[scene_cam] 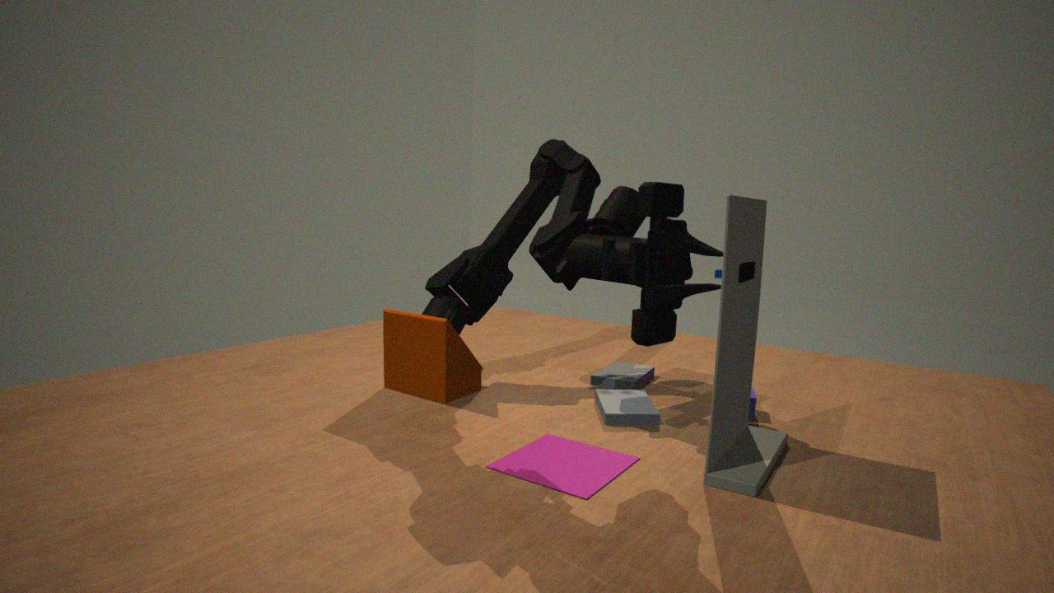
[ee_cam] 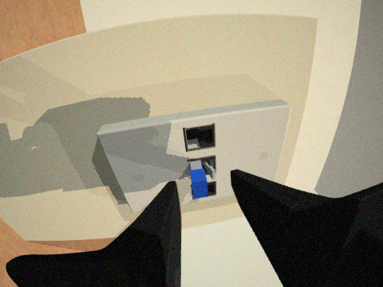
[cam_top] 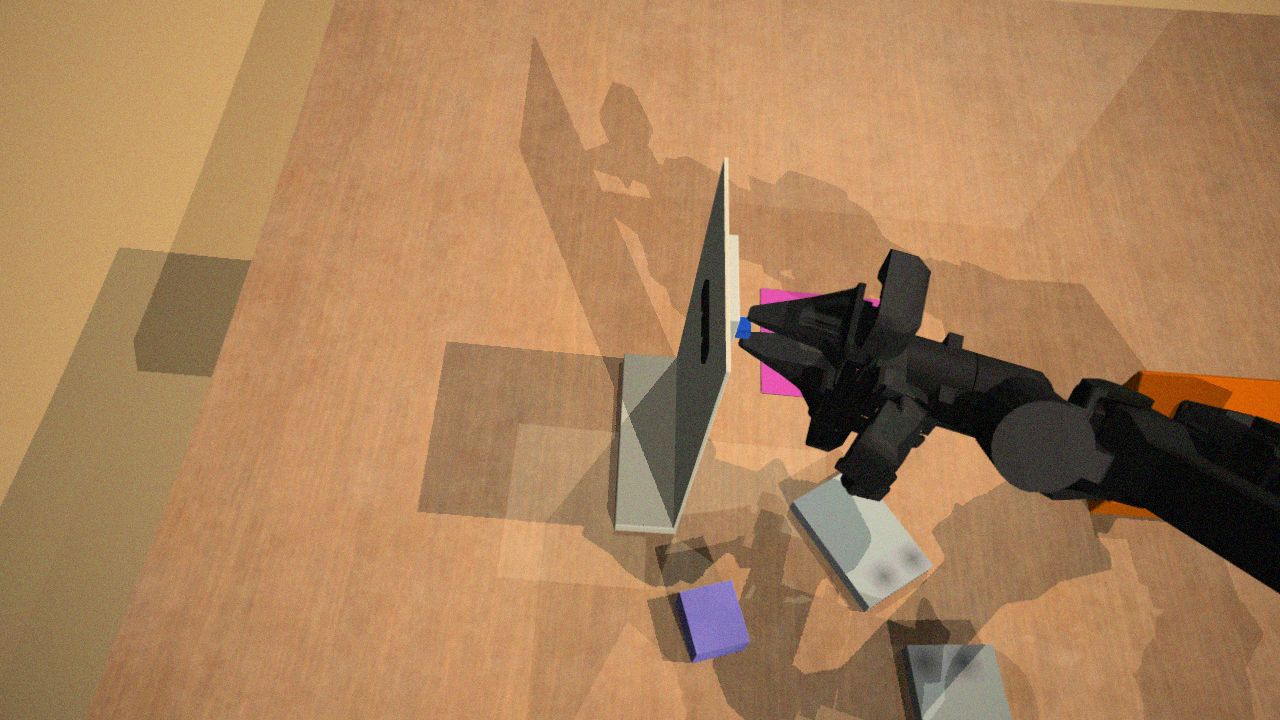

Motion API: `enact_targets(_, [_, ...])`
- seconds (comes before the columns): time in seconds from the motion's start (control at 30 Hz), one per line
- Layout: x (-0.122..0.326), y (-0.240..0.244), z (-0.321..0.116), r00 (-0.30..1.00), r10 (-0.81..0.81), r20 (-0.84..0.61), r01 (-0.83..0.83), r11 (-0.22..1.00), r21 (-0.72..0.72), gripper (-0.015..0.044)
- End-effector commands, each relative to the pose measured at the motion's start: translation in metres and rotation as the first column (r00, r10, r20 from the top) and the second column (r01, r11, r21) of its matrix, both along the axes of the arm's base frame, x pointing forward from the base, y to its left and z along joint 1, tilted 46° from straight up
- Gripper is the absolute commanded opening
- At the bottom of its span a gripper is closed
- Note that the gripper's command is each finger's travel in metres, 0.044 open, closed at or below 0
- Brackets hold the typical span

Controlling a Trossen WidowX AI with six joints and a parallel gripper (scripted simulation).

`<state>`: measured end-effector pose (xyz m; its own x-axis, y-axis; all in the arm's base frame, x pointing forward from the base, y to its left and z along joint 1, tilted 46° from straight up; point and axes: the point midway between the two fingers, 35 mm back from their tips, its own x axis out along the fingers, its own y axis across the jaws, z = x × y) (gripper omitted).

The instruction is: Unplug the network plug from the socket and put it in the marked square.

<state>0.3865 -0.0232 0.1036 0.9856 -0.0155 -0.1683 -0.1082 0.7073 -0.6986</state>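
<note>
The upright panel (cam_top: 716, 241) (scene_cam: 737, 368) (ee_cam: 239, 48) carries a pale plate (ee_cam: 247, 147) with three openings in a row. The blue plug (cam_top: 743, 327) (scene_cam: 717, 273) (ee_cam: 199, 185) sits in the middle opening. Its thin grey tab (ee_cam: 209, 169) slants out beside the body, on the right in the wrist view. My gripper (cam_top: 749, 327) (scene_cam: 721, 270) (ee_cam: 203, 182) is partly open, its fingertips close to the panel on either side of the plug. In the wrist view, gaps show between plug and fingers. The magenta square (cam_top: 778, 380) (scene_cam: 563, 465) lies on the table below the gripper.
A purple block (cam_top: 713, 620) (scene_cam: 753, 405) lies near the panel's foot (cam_top: 640, 483) (scene_cam: 752, 457). Two flat grey blocks (cam_top: 859, 537) (cam_top: 953, 685) (scene_cam: 627, 409) (scene_cam: 622, 374) lie beside the arm. An orange wedge block (cam_top: 1181, 385) (scene_cam: 414, 356) stands near the arm's base.
</note>
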Motion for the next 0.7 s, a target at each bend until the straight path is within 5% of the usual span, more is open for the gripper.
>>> enact_targets(0.0, [0.0072,0.0018,-0.0007,1.000,-0.002,-0.002,0.002,1.000,0.003,0.0156])
enact_targets(0.07, [0.0082,0.0021,-0.0007,1.000,-0.002,-0.002,0.002,1.000,0.003,0.0156])
enact_targets(0.17, [0.0082,0.0021,-0.0007,1.000,-0.002,-0.002,0.002,1.000,0.003,0.0077])
enact_targets(0.67, [0.0081,0.0021,-0.0007,1.000,-0.002,-0.002,0.002,1.000,0.003,0.0000])
